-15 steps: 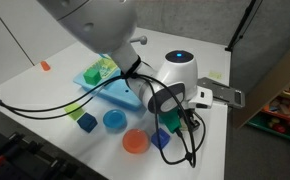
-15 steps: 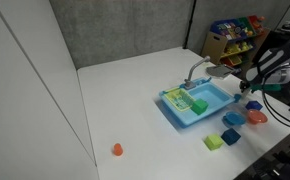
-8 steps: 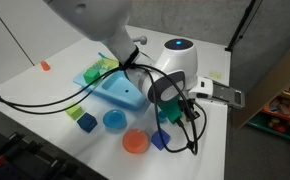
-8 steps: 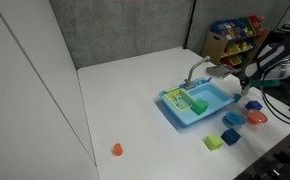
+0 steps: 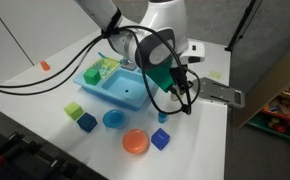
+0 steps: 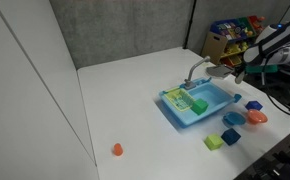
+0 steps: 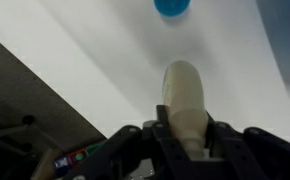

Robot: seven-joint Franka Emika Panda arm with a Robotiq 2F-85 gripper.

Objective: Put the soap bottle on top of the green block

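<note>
My gripper (image 7: 185, 115) is shut on the soap bottle (image 7: 183, 85). In the wrist view the bottle looks pale, with its narrow neck between the jaws and its rounded body pointing away. In both exterior views the gripper (image 5: 175, 85) (image 6: 247, 72) hangs well above the table beside the blue toy sink (image 5: 115, 88). The bottle itself is hard to make out there. The green block (image 5: 73, 110) (image 6: 215, 142) lies on the table in front of the sink, far from the gripper.
A blue cube (image 5: 86, 122), a blue dish (image 5: 114, 120), an orange dish (image 5: 135, 141) and another blue cube (image 5: 161, 138) lie near the table's front. A small blue thing (image 5: 163, 117) sits below the gripper. Green pieces (image 6: 198, 104) lie in the sink. An orange cone (image 5: 45, 65) stands far off.
The arm has risen from low over the table near the blue cube to well above it, carrying the bottle up. The other things have not moved.
</note>
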